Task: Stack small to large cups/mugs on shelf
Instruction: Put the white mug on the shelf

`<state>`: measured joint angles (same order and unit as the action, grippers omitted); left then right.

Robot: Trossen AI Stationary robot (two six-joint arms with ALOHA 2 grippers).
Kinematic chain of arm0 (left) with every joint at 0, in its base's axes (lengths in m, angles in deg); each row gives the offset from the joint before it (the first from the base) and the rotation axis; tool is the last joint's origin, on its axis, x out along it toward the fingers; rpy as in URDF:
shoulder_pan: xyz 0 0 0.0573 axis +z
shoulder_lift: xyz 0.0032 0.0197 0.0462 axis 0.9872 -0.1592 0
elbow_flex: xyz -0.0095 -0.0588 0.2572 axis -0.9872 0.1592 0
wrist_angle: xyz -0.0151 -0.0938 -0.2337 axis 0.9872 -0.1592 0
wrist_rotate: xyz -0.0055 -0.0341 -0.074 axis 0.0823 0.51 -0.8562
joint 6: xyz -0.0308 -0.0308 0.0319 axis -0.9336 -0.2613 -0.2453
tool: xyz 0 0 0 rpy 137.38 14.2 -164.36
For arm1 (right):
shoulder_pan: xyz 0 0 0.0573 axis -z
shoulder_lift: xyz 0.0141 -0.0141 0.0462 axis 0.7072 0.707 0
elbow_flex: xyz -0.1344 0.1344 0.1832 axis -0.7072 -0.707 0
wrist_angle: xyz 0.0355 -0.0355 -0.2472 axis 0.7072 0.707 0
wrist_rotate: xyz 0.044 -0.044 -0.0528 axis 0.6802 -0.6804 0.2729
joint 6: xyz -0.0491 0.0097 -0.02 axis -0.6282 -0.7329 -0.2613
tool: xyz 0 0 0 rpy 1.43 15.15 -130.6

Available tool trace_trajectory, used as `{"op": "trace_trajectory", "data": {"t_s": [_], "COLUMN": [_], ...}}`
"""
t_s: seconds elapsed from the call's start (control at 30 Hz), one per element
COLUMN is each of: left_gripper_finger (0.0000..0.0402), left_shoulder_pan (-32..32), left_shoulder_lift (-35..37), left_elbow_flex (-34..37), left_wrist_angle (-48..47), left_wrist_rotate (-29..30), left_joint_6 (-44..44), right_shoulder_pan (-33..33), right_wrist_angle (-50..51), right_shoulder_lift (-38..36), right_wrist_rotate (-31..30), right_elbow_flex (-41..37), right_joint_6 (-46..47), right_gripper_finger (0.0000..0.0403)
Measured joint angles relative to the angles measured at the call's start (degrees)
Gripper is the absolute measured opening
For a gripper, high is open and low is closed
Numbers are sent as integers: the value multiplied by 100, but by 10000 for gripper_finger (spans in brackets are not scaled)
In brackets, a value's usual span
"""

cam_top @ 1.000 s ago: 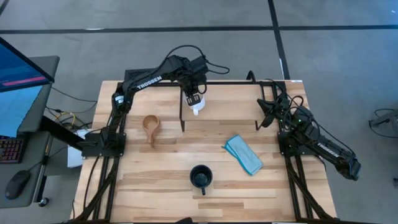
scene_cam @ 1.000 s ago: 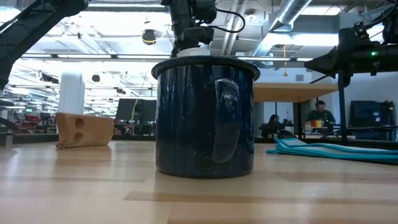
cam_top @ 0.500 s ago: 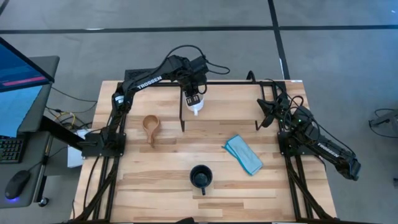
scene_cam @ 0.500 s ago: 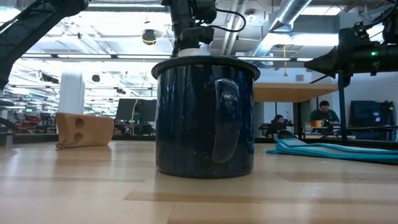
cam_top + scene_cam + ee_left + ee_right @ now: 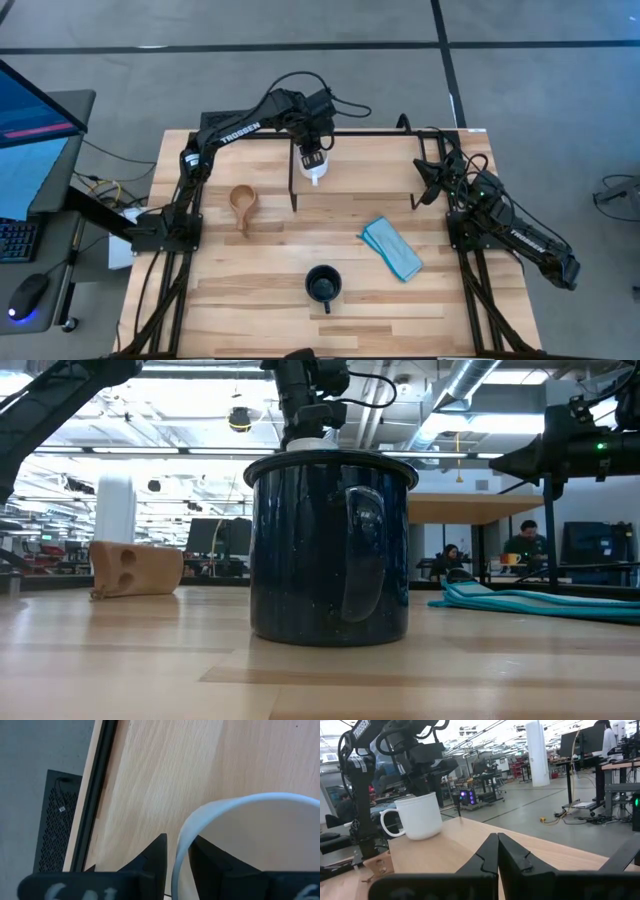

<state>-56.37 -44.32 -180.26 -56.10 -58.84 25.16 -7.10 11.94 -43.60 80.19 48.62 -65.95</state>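
My left gripper (image 5: pixel 312 160) reaches over the shelf (image 5: pixel 400 133) at the table's far side and is part open at the white mug (image 5: pixel 316 174). The right wrist view shows the mug (image 5: pixel 420 816) upright at the shelf's light wood board (image 5: pixel 470 840). The tan mug (image 5: pixel 242 206) stands upright at the table's left. The dark navy mug (image 5: pixel 322 285) stands upright near the front edge and fills the low view (image 5: pixel 330 550). My right gripper (image 5: pixel 425 185) is shut and empty beside the shelf's right end. My left gripper (image 5: pixel 177 840) straddles the white mug's rim (image 5: pixel 181 851), one finger (image 5: pixel 212 862) inside the mug and one (image 5: pixel 154 856) outside. The fingers come from above, pointing down. The mug stays upright, mouth up; I cannot tell whether its base rests on the shelf board.
A light blue cloth (image 5: pixel 391 248) lies on the table to the right of the middle. The shelf's black uprights (image 5: pixel 292 185) stand near the left gripper. A monitor and a keyboard stand off the table's left side. People sit in the room beyond.
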Motion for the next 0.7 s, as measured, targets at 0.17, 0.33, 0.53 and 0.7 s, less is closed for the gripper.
{"op": "trace_trajectory", "data": {"t_s": [0.17,0.33,0.53,0.7], "left_gripper_finger": [69,69,69,69], "left_shoulder_pan": [0,0,-2,-8], "left_shoulder_lift": [0,0,18,83], "left_elbow_flex": [0,0,0,-144], "left_wrist_angle": [-2,-6,-268,-302], "left_wrist_rotate": [20,16,-138,-283], "left_joint_6": [-2,4,-20,-19], "right_shoulder_pan": [0,0,0,0], "right_wrist_angle": [5,7,10,13], "right_shoulder_lift": [0,0,0,0], "right_wrist_rotate": [0,0,0,0], "right_elbow_flex": [0,0,0,0], "right_joint_6": [0,0,0,-3], "right_gripper_finger": [26,26,26,26]}}
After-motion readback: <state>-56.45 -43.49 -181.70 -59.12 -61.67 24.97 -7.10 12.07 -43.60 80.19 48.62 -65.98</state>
